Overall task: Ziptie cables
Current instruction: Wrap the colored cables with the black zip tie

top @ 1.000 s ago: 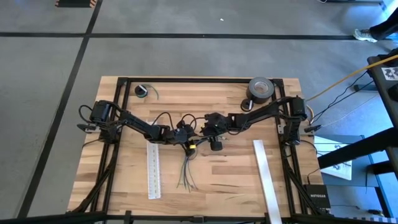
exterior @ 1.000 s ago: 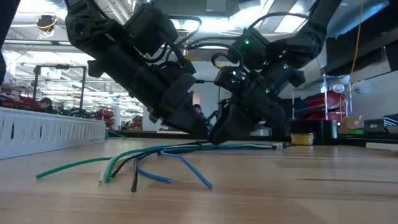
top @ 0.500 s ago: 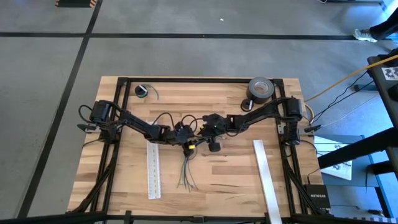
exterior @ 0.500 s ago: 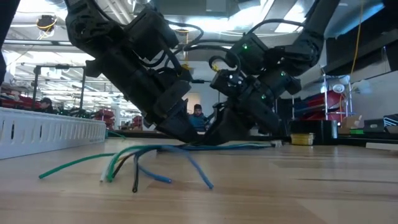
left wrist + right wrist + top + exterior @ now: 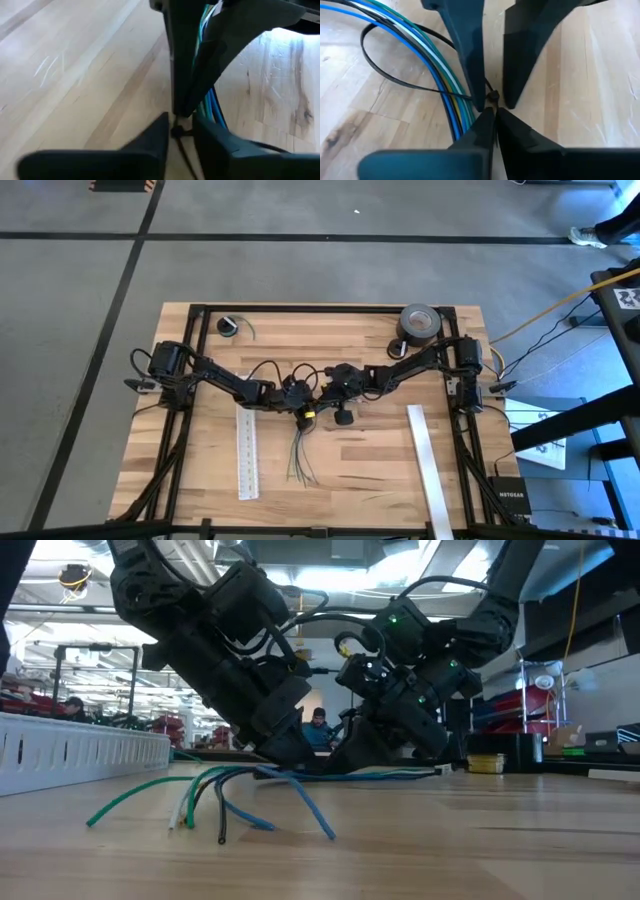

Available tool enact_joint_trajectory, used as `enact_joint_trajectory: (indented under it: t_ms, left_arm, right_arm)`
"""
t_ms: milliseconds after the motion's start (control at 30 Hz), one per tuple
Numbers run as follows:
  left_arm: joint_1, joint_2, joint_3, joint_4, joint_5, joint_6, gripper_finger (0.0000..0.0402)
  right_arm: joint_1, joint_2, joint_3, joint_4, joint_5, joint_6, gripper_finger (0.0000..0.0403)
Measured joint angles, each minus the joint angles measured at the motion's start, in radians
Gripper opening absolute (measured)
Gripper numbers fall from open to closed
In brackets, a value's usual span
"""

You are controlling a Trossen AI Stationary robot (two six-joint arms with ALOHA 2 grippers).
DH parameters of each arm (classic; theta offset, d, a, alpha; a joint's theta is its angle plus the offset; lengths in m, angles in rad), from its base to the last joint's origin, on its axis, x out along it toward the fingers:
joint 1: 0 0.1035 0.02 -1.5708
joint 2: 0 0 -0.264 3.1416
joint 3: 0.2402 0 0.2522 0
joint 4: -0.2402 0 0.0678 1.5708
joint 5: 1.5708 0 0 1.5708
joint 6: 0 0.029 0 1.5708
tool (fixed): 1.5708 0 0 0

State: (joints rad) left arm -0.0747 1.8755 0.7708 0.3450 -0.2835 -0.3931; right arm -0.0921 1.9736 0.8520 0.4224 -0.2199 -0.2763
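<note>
Cables now looped by the ziptie; our right gripper just pinched shut on its tail, left gripper narrowed beside it. Next we cinch.

Cables on table, mid-front.

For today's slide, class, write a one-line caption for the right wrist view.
Right gripper shut on thin black plastic ziptie looped around blue, green and white cables, facing left gripper.
</note>
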Motion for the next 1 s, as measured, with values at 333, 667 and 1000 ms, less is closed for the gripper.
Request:
enact_joint_trajectory:
  t_ms: [333, 667, 1000]
  left_arm:
    - [-0.006, -0.027, 0.031, -0.209, 0.039, 0.0, 0.0002]
    - [-0.077, -0.038, 0.079, -0.378, 0.078, -0.048, 0.0001]
    - [-0.1, -0.117, 0.067, -0.354, -0.09, -0.031, 0.0002]
  right_arm:
    - [0.001, -0.001, 0.004, -0.038, 0.052, -0.049, 0.0]
    - [0.001, -0.008, 0.006, -0.128, 0.115, -0.088, 0.0]
    - [-0.003, -0.142, -0.006, -0.218, 0.163, 0.057, 0.0001]
